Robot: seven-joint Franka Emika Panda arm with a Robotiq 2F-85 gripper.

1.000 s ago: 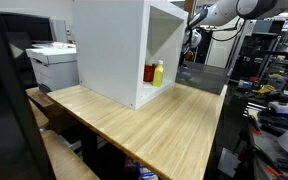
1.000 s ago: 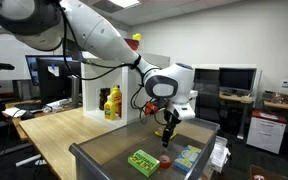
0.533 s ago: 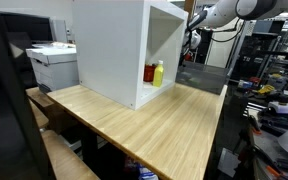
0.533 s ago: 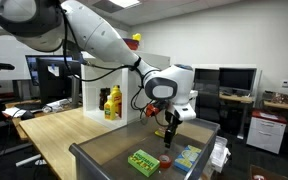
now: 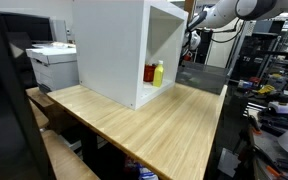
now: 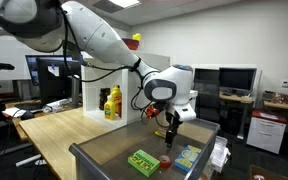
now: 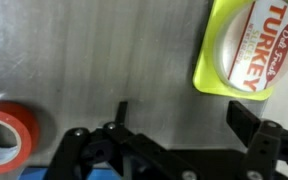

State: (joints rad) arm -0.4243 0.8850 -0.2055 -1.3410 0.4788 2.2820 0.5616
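Note:
My gripper (image 7: 179,115) is open and empty, pointing down over a grey metal table top (image 7: 114,50). In the wrist view a yellow-green turkey package (image 7: 247,45) lies just beyond one finger, and a red tape roll (image 7: 6,140) lies at the far side. In an exterior view the gripper (image 6: 168,133) hangs just above the grey table (image 6: 104,150), with a green box (image 6: 143,161) and a small red object (image 6: 166,160) close by. A blue and yellow packet (image 6: 187,156) lies next to them.
A white open cabinet (image 5: 114,50) stands on a wooden table (image 5: 154,125) and holds a yellow bottle (image 5: 158,73) and a red bottle (image 5: 150,73). A white drawer cabinet stands at the far end. Monitors (image 6: 234,78) and desks stand behind.

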